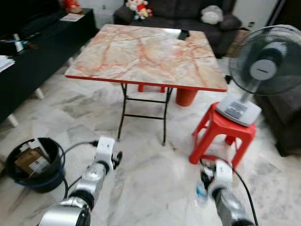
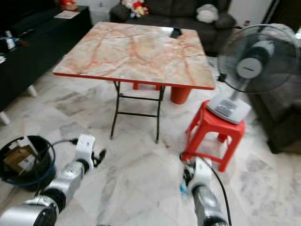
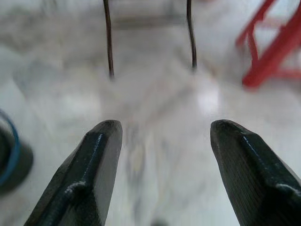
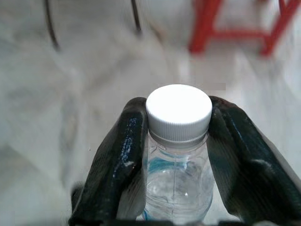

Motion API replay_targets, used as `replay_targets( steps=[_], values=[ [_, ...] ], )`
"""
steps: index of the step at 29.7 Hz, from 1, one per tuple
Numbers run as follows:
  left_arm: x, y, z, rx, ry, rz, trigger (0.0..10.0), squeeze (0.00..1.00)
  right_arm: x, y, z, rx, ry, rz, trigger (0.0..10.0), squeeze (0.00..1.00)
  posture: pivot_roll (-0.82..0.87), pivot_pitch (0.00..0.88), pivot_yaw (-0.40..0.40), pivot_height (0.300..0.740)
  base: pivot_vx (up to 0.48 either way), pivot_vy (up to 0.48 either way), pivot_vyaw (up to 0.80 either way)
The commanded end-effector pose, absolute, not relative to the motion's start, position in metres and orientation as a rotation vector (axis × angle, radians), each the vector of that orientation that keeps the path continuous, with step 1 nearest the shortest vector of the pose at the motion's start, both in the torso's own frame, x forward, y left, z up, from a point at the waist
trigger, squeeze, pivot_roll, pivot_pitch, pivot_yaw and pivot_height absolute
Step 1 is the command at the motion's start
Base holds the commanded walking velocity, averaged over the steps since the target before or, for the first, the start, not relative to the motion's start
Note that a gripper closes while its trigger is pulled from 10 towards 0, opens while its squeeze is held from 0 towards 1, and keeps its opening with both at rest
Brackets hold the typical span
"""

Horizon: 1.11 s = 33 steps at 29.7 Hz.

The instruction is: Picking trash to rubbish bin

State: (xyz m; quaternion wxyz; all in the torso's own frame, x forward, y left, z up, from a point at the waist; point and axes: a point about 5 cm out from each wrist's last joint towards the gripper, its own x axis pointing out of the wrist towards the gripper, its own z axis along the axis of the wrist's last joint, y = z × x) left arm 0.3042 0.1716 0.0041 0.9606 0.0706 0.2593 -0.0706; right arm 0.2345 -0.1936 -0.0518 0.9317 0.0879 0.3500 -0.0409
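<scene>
A pale marble floor (image 1: pixel 155 174) spread across the room, with a dark sofa (image 1: pixel 188 14) along the far wall and a black cabinet (image 1: pixel 33 52) down the left side. In the middle stood a folding table whose pink-veined tabletop (image 1: pixel 146 54) carried a small dark object (image 1: pixel 183 34) near its far edge. To the right, a grey standing fan (image 1: pixel 263 70) sat on a red plastic stool (image 1: pixel 221 134). On the near left of the floor was the black rubbish bin (image 1: pixel 35 165), with cardboard scraps (image 1: pixel 30 159) lying inside it.

The left gripper (image 3: pixel 162 141) hung low over the floor just right of the bin, its black fingers (image 3: pixel 89 174) spread wide apart with nothing between them. The right gripper (image 4: pixel 178 141) was low at the near right, in front of the stool, its fingers (image 4: pixel 120 160) pinching a clear plastic bottle (image 4: pixel 176 174) just under its white cap (image 4: pixel 178 113). The bottle bore a blue label and was well apart from the bin, on the opposite side of the robot.
</scene>
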Motion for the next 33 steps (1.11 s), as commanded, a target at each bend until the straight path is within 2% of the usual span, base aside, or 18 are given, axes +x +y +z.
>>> replay_targets(
  steps=[1, 7, 15, 20, 33],
  values=[
    [0.279, 0.175, -0.022, 0.210, 0.684, -0.159, 10.0, 0.00, 0.228, -0.191, -0.057, 0.157, 0.767, -0.089, 10.0, 0.00, 0.08, 0.032, -0.099, 0.740, 0.000, 0.000, 0.00],
    [0.237, 0.184, -0.055, 0.253, 0.872, -0.126, 10.0, 0.00, 0.203, -0.191, -0.073, 0.157, 0.862, -0.118, 10.0, 0.00, 0.06, 0.038, -0.094, 0.740, 0.000, 0.000, 0.00],
    [0.214, 0.191, -0.068, 0.260, 0.936, -0.107, 10.0, 0.00, 0.188, -0.189, -0.081, 0.118, 0.937, -0.103, 10.0, 0.00, 0.07, 0.042, -0.097, 0.740, 0.000, 0.000, 0.00],
    [0.205, 0.195, -0.073, 0.247, 0.967, -0.082, 10.0, 0.00, 0.192, -0.184, -0.080, 0.102, 0.914, -0.067, 10.0, 0.00, 0.07, 0.042, -0.091, 0.740, 0.000, 0.000, 0.00],
    [0.202, 0.201, -0.073, 0.236, 0.961, -0.028, 10.0, 0.00, 0.196, -0.175, -0.079, 0.066, 0.920, -0.038, 10.0, 0.00, 0.07, 0.034, -0.080, 0.740, 0.000, 0.000, 0.75]
  ],
)
